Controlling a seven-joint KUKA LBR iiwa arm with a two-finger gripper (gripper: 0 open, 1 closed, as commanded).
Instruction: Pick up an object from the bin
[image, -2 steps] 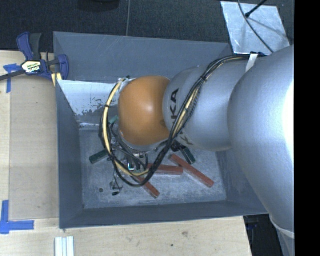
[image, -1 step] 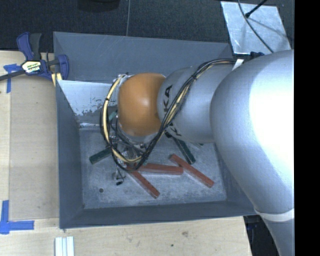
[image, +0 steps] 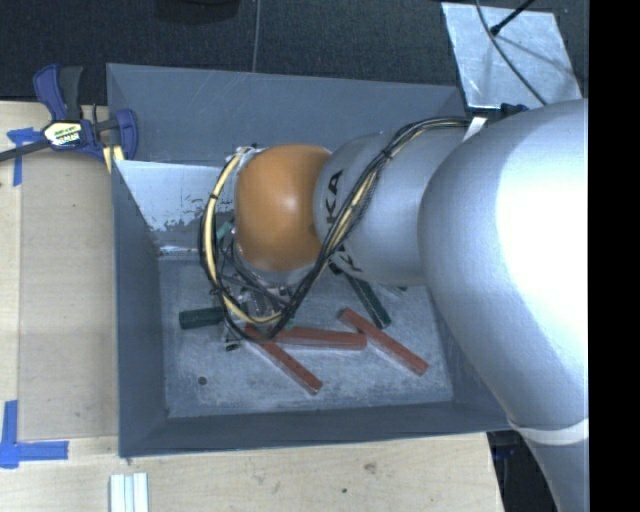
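Note:
My gripper (image: 246, 298) is low in the bin's left-middle part, under the orange wrist cover and a loop of cables. Just to its left a small dark green block (image: 200, 318) lies on the bin floor, close to the gripper's lower end. Directly to its right and below lie reddish-brown flat sticks: one lying level (image: 322, 340), one slanting down to the right (image: 292, 368) from beneath the gripper. What sits right under the gripper is hidden by the cover and cables.
A third reddish-brown stick (image: 386, 342) lies further right, slanting toward the bin's right wall. A dark green stick (image: 368, 302) pokes out from under the arm. The big grey arm covers the bin's right and back parts.

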